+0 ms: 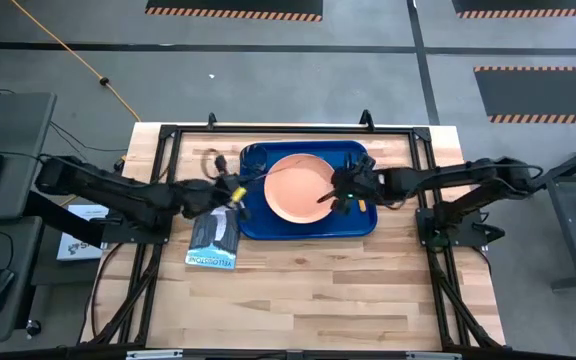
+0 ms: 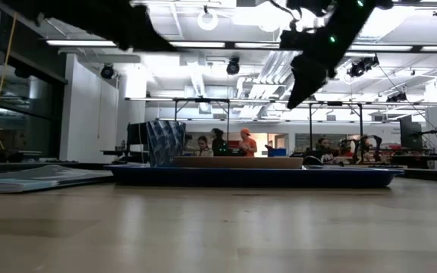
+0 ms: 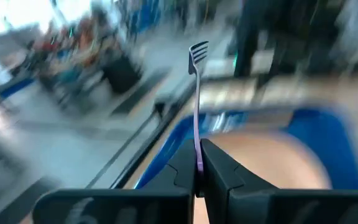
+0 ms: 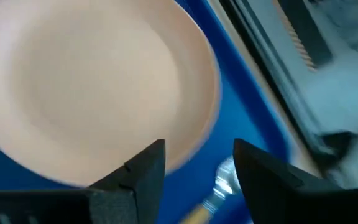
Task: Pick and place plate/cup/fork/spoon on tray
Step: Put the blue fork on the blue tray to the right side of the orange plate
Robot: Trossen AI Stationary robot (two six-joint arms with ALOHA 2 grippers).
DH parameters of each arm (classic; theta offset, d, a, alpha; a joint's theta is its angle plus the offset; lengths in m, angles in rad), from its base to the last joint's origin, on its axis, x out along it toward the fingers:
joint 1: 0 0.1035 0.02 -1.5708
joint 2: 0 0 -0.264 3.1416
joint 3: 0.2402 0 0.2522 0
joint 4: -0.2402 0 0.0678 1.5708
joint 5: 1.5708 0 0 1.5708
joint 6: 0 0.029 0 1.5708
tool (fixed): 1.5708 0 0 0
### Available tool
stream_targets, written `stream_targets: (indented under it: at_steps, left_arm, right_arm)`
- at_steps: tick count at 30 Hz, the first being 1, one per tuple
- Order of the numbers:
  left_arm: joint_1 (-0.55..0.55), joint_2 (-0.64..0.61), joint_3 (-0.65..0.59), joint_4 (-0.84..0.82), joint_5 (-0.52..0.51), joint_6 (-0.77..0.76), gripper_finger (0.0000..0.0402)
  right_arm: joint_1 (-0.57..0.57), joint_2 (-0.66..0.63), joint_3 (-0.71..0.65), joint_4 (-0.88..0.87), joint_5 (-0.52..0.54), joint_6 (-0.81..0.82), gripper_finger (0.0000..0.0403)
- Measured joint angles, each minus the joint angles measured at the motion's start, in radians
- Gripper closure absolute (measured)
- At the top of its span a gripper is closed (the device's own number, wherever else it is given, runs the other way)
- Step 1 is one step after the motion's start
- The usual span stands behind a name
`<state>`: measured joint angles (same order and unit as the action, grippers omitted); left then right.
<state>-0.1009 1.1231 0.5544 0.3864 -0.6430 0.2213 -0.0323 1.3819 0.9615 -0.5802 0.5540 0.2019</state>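
Here, round smooth plate (image 1: 298, 188) on blue tray (image 1: 360, 222), left hand (image 3: 197, 171) pinching slim fork (image 3: 197, 93)

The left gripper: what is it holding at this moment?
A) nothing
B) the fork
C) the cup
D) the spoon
B. In the left wrist view the left gripper is shut on the fork, whose tines point away from the camera, while the spoon lies on the tray beside the plate, under the open right gripper.
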Motion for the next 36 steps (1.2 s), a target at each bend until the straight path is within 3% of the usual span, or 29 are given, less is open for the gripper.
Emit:
stream_targets:
  at_steps: [2,7,9,12,16,22,32,36]
  left_arm:
    - [0.012,-0.059,-0.077,0.174,0.083,-0.007,0.04]
    - [0.08,-0.082,-0.236,0.634,0.343,-0.122,0.04]
    - [0.104,-0.058,-0.253,0.719,0.401,-0.185,0.0401]
    - [0.129,-0.01,-0.256,0.758,0.449,-0.258,0.0401]
    - [0.141,0.097,-0.235,0.839,0.458,-0.325,0.0401]
    - [0.141,0.219,-0.21,0.957,0.457,-0.369,0.0401]
    - [0.141,0.232,-0.208,0.947,0.448,-0.385,0.0401]
    - [0.141,0.232,-0.208,0.944,0.447,-0.386,0.0401]
  right_arm:
    - [0.0,-0.046,-0.13,0.277,-0.054,-0.015,0.022]
    - [-0.019,-0.038,-0.437,1.28,-0.262,-0.088,0.0219]
    - [-0.034,0.008,-0.497,1.609,-0.298,-0.095,0.0219]
    - [-0.056,0.074,-0.511,1.904,-0.369,-0.107,0.0219]
    - [-0.08,0.129,-0.432,1.961,-0.453,-0.131,0.0219]
    - [-0.086,0.166,-0.317,1.945,-0.457,-0.215,0.0219]
    - [-0.085,0.166,-0.301,1.973,-0.457,-0.258,0.022]
    - [-0.085,0.166,-0.301,2.004,-0.457,-0.263,0.0244]
